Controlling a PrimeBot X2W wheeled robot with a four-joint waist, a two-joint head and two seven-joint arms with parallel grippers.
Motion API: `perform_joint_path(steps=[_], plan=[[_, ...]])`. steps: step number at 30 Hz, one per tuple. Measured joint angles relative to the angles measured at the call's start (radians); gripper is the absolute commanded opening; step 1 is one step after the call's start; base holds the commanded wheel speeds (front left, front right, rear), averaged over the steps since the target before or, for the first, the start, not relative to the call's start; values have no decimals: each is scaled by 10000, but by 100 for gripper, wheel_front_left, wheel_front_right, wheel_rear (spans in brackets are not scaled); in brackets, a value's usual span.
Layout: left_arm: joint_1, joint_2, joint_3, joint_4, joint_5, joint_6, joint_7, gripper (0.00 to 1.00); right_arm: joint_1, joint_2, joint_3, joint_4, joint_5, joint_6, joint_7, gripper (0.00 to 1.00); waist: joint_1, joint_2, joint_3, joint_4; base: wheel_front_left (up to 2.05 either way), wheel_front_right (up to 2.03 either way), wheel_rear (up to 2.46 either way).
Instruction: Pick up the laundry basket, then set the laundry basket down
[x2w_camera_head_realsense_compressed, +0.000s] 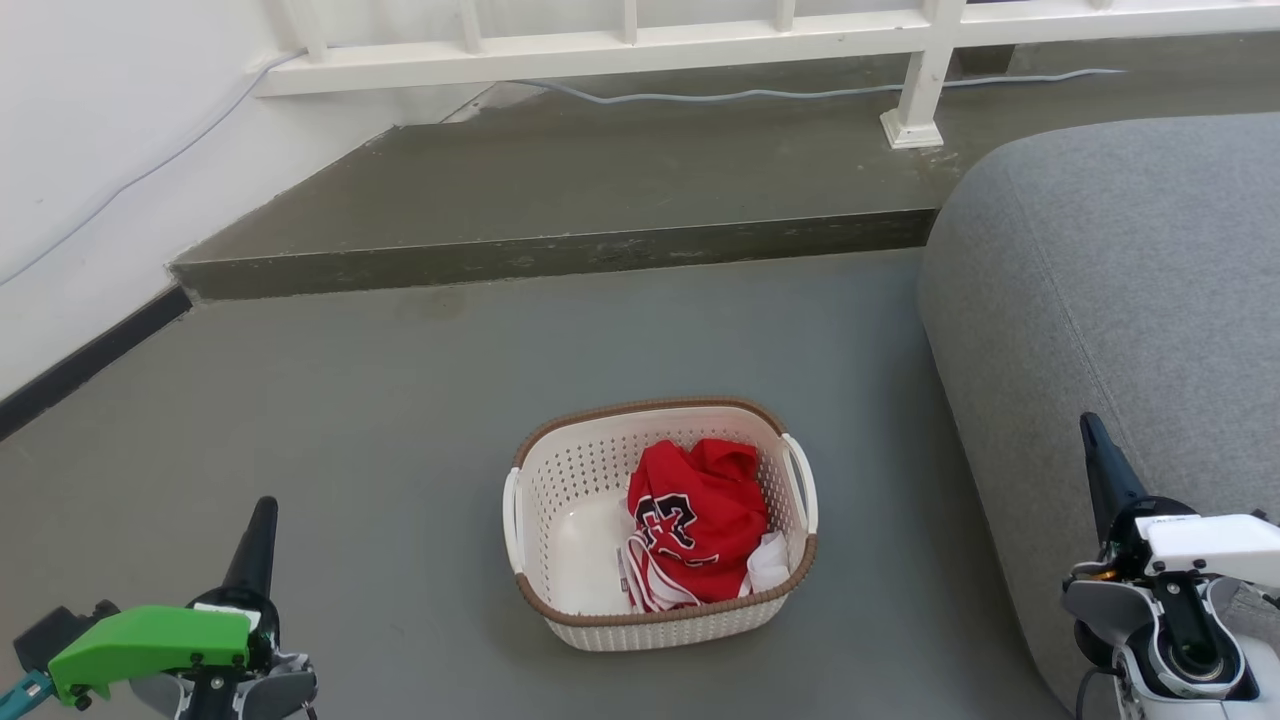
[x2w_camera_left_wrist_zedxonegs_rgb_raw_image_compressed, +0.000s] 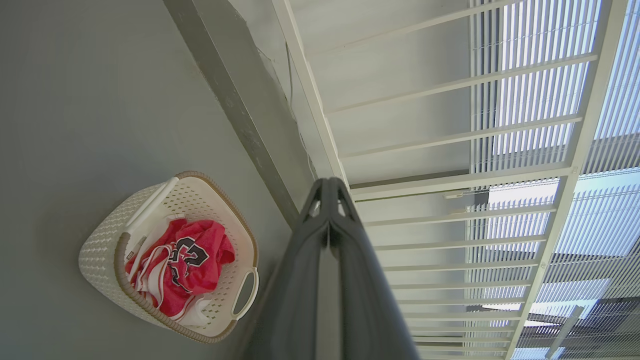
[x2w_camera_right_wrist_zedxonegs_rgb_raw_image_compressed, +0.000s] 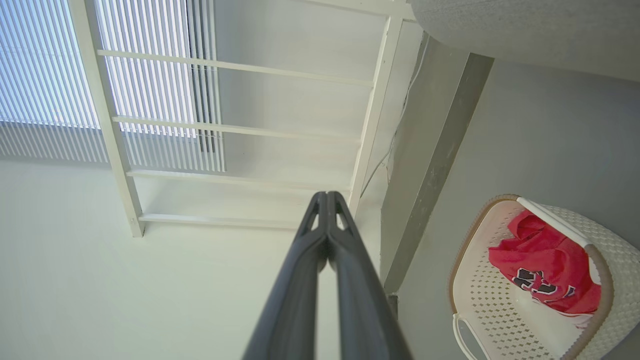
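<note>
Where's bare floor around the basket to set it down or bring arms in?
Free: wide floor left of the laundry basket, out to the black skirting; also floor between it and the raised step. Tight: right side, where the grey sofa leaves a narrow lane. Inside the basket, a red jersey fills the right half.

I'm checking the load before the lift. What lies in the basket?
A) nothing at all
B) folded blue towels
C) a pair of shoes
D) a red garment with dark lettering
D: a red garment with dark lettering lies crumpled in the right half of the basket, seen from the head view, with some white fabric at its near edge.
</note>
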Motion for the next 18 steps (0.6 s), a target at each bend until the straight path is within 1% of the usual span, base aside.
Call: perform_joint_path(steps=[14, 18], plan=[[-100, -50, 297, -2, -1469, -4, 435, 0, -48, 48, -359, -65, 1595, 4, 385, 0, 0, 0, -13, 9, 0, 0, 0], [-103, -59, 328, -4, -1645, -4, 435, 0, -52, 50, -393, -81, 1684, 4, 454, 0, 0, 0, -13, 10, 0, 0, 0]])
